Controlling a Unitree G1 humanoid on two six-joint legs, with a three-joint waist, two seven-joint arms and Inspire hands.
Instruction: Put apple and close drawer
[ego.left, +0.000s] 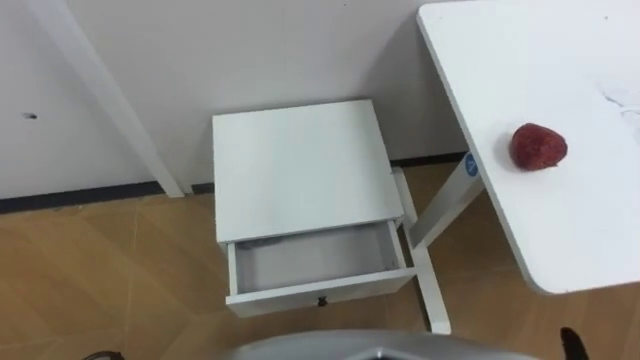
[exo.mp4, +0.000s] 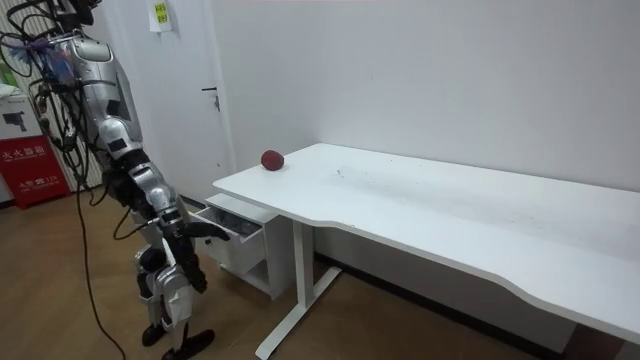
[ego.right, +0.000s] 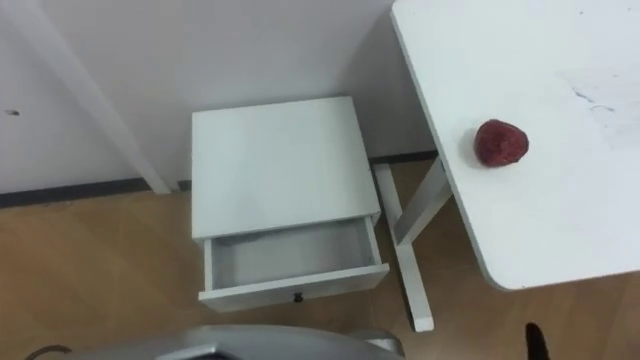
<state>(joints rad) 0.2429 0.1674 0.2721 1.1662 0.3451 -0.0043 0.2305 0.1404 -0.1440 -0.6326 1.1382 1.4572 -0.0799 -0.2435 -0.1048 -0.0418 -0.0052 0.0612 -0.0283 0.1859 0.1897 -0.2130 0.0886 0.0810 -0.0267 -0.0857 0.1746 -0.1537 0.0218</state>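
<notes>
While the drawer (ego.left: 315, 262) stands open, the apple (ego.left: 538, 147) seems lumpy, dark red.

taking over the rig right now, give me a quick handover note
Right hand: held out low in front of the drawer; the apple is not in it.
Apple: on the white table, near its end, to the robot's right.
Drawer: pulled out of the small cabinet, empty.
Done: drawer is open.
Left: pick up the apple, put it in the drawer, push the drawer shut.
</notes>
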